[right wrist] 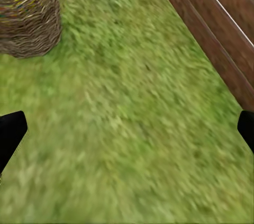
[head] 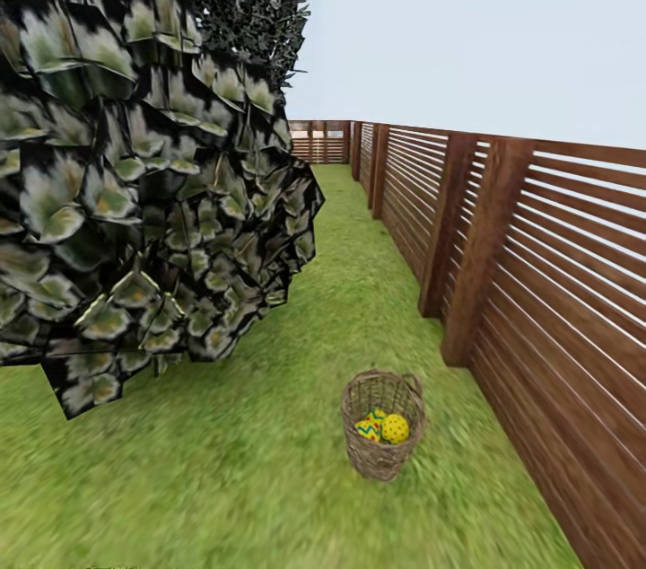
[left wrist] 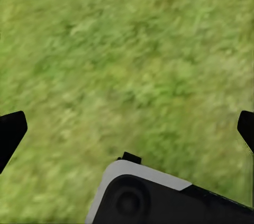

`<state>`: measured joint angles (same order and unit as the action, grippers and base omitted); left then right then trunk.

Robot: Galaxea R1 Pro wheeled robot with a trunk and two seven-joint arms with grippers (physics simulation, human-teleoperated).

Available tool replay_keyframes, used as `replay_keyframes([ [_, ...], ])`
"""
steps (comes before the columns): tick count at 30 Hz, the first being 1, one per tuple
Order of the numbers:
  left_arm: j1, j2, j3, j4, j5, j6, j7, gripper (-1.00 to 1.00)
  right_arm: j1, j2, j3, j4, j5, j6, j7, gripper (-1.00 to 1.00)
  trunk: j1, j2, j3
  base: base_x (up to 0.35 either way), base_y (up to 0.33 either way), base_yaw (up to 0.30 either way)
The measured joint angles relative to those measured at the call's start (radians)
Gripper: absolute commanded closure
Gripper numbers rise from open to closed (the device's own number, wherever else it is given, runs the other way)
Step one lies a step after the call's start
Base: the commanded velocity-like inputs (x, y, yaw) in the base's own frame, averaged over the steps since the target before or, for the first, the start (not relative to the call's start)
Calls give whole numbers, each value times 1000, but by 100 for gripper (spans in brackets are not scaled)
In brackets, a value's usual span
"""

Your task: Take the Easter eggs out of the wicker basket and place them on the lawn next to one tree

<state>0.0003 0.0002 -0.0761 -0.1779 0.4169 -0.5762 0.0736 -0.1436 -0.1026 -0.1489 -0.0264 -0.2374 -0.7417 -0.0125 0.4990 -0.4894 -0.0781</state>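
Brown woven wicker basket (head: 382, 425) stands upright on the patchy green lawn (head: 233, 461), near the brown slatted wooden fence (head: 538, 282). Inside it lie yellow Easter eggs with blue zigzag bands (head: 383, 427); 2 are clear, more I cannot tell. A large dark leafy bush (head: 135, 192) hangs at the left. The left gripper (left wrist: 127, 131) and the right gripper (right wrist: 127, 131) both hover over grass with fingertips wide apart, holding nothing.

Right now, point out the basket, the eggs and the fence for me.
wicker basket (head: 380, 454), head view, on its woven front wall below the rim.
Easter eggs (head: 395, 428), head view, on the yellow egg with dark dots inside the basket.
fence (head: 484, 255), head view, on a near upright wooden post.
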Motion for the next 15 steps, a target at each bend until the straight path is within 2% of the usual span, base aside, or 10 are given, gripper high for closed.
replay_keyframes([
  [8, 0, 0, 0, 0, 0, 0, 0, -100, 0, 0, 0, 0, 0, 0, 0, -100, 0, 0, 0, 248, -147, 276],
  [15, 0, 0, 0, 0, 0, 1, -1, -100, 0, 0, 0, 0, 0, 1, 0, -100, 0, 0, 0, 256, -212, 276],
])
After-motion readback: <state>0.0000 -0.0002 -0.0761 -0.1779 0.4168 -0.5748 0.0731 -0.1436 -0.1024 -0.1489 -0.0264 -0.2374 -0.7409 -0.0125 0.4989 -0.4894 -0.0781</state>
